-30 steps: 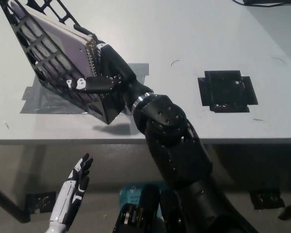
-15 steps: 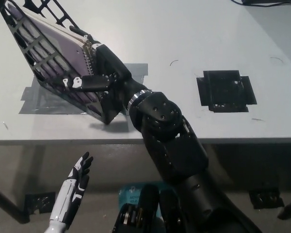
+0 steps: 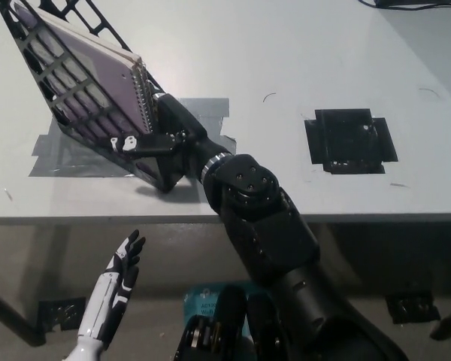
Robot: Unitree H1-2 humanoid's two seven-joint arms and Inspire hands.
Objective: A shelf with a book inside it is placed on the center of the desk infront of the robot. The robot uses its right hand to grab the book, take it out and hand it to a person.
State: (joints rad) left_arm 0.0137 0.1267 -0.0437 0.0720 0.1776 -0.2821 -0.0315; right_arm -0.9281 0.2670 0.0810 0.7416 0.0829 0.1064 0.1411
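Grey desk [image 3: 301,68], right robot hand [image 3: 161,135] reaching for book [image 3: 98,71] in shelf [image 3: 60,98]

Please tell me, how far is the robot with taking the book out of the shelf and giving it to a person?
Done: the right hand has reached the black shelf and the spiral-bound book at its lower end. In hand: getting a grasp on the book; most of the book lies inside the shelf. Left: drawing it out and handing it over; no person is in view. The left hand rests open below the desk edge.
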